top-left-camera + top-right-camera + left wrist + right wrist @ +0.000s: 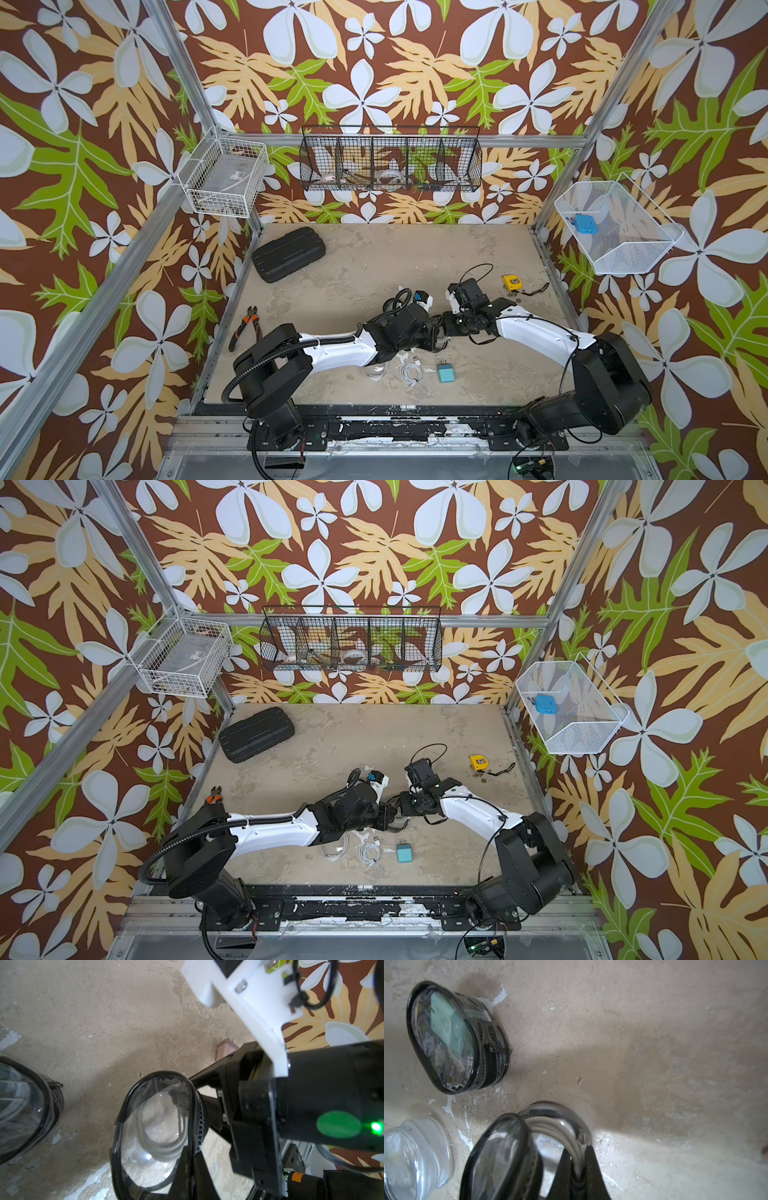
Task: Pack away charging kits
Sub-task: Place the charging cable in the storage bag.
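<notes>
The far half of the counter (395,249) is bare, between the black hard case (289,253) at far left and the yellow tape measure (512,282) at right. The left arm (332,353) and right arm (536,332) meet over the middle at the open pouch (158,1126) and bar it. In front, white cable (411,370) and teal plug (446,372) lie near each other; pliers (246,328) lie by the left edge.

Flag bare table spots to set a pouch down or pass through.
Free: back strip between black hard case and tape measure; front right, between teal plug and right arm. Crowded: centre, where left end effector and right end effector pinch one black-rimmed pouch; front edge, clear pouch, coiled cable, plug side by side.
</notes>
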`<state>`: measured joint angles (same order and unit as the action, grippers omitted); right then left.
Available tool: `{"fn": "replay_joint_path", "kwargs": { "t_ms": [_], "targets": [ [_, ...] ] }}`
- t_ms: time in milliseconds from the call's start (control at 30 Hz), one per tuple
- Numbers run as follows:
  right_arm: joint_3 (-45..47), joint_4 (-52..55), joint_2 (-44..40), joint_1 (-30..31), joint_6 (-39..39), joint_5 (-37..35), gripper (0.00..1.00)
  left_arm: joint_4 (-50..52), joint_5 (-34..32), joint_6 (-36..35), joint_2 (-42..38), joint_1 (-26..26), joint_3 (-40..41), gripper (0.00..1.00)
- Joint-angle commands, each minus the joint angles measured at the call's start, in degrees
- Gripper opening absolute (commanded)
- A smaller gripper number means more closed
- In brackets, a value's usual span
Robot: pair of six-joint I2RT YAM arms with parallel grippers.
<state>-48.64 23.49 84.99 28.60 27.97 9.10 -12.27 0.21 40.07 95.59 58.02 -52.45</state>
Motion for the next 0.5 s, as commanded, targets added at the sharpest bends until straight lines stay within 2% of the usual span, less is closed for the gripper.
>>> {"fn": "replay_joint_path", "kwargs": {
  "t_ms": [0,100,467],
  "targets": [
    [-1.07,-1.21,0.56,0.50,1.12,0.52,0.00,-3.40,-2.67,1.47,0.47,-0.09,0.60,0.00],
    [-1.89,-0.65,1.16,0.53,1.20,-0.48,0.00,-5.02,-5.06,3.18,0.41,-0.10,1.87,0.00],
    [-1.79,-2.50,2.41,1.06,2.19,0.01,0.00,-12.85,-5.37,9.27,2.85,-0.23,4.29,0.00]
  ]
}}
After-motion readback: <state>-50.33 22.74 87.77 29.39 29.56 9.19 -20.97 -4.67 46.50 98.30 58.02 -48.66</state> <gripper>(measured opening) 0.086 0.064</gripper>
